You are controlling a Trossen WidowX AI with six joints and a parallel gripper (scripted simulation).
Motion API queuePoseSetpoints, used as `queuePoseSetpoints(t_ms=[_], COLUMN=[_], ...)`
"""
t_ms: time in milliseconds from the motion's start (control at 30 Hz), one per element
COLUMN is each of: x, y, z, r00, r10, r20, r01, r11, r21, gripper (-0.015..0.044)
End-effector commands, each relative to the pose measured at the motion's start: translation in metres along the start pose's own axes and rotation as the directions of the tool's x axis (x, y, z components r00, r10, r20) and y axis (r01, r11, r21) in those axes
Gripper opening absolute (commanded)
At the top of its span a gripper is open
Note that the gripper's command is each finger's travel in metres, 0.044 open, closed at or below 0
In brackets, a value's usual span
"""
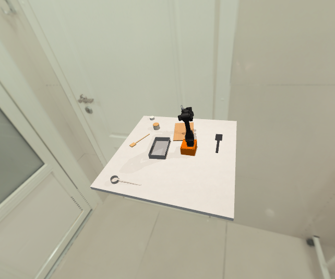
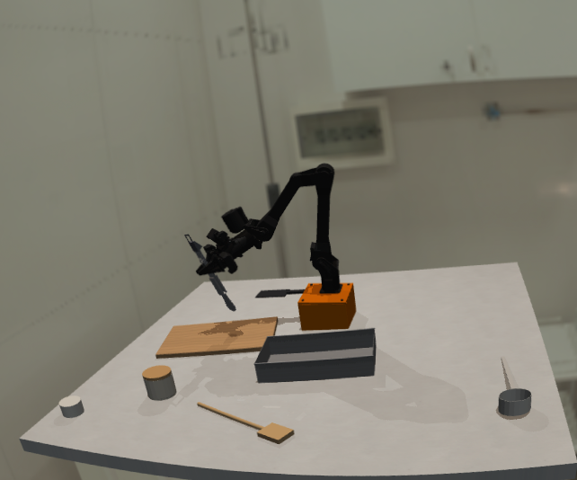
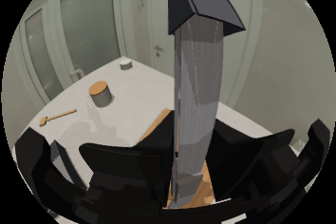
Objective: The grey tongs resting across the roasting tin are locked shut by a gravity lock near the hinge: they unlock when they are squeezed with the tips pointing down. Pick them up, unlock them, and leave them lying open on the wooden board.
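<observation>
My gripper [image 2: 204, 270] [image 3: 186, 114] is shut on the grey tongs [image 2: 218, 285] [image 3: 201, 71], gripping them around the middle, high above the wooden board [image 2: 182, 344] [image 1: 178, 129]. In the exterior view the tongs slope steeply, with the tips low at the right and the dark hinge end with its loop high at the left. In the wrist view the two arms lie close together; the tips are hidden. Whether the lock is released cannot be told. The roasting tin [image 1: 158, 157] [image 2: 315, 373] has nothing resting across it.
A lidded jar [image 1: 156, 126] [image 2: 159, 385] and a small white-topped pot [image 2: 72, 406] stand beyond the tin. A wooden spatula [image 2: 275, 432] lies beside it. A dark turner [image 1: 218, 137] lies on the robot base's other side. A round strainer-like tool [image 1: 114, 179] [image 2: 514, 404] lies near a table corner.
</observation>
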State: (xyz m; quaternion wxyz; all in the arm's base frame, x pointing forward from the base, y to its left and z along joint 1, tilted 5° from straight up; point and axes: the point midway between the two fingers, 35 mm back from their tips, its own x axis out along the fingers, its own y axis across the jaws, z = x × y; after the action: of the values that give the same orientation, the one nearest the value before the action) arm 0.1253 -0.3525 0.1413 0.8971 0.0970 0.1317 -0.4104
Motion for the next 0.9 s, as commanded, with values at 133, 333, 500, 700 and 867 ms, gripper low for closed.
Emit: queuePoseSetpoints(t_ms=[133,333,500,700,867], x=[0.000,0.000,0.000,0.004,0.014], y=[0.001,0.001,0.001,-0.001,-0.006], z=[0.002,0.002,0.002,0.001,-0.002], r00=[1.000,1.000,1.000,1.000,0.997], r10=[0.005,0.005,0.005,0.002,-0.004], r20=[0.007,0.007,0.007,-0.016,-0.082], r01=[-0.005,-0.005,-0.005,-0.002,0.006], r11=[1.000,1.000,1.000,1.000,1.000], r21=[0.002,0.002,0.002,0.009,0.028], gripper=[-0.0150,-0.0150,-0.0150,-0.0150,-0.0150])
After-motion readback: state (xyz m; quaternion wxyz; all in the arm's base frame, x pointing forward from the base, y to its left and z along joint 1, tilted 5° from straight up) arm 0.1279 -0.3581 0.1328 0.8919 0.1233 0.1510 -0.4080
